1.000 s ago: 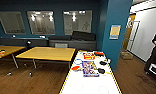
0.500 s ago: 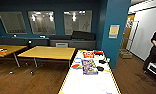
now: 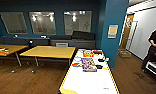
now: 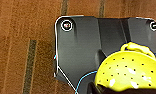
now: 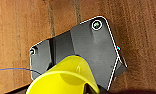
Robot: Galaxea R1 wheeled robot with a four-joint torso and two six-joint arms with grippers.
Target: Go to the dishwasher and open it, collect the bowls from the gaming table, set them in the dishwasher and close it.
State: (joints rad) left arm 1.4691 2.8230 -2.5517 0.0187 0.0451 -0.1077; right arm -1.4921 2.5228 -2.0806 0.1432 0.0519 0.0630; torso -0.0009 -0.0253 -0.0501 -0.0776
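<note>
A yellow bowl (image 4: 129,72) dotted with small holes hangs close to the left wrist camera, above the robot's dark plate and the wooden floor. My left gripper (image 4: 119,90) is at its lower edge and appears shut on it. In the right wrist view a plain yellow bowl (image 5: 66,77) hangs over the floor the same way, and my right gripper (image 5: 94,90) appears shut on it. The dishwasher is out of view.
A long white table (image 3: 94,82) with a yellow rim stands straight ahead, carrying colourful boxes (image 3: 88,64). Two yellow-topped tables (image 3: 47,52) stand to the left on the wooden floor. A blue wall corner (image 3: 114,37) rises right of the table. A person (image 3: 154,47) bends over a rig at far right.
The whole head picture has shifted a little, so the camera has moved. The white table and the person stay roughly where they were in the picture.
</note>
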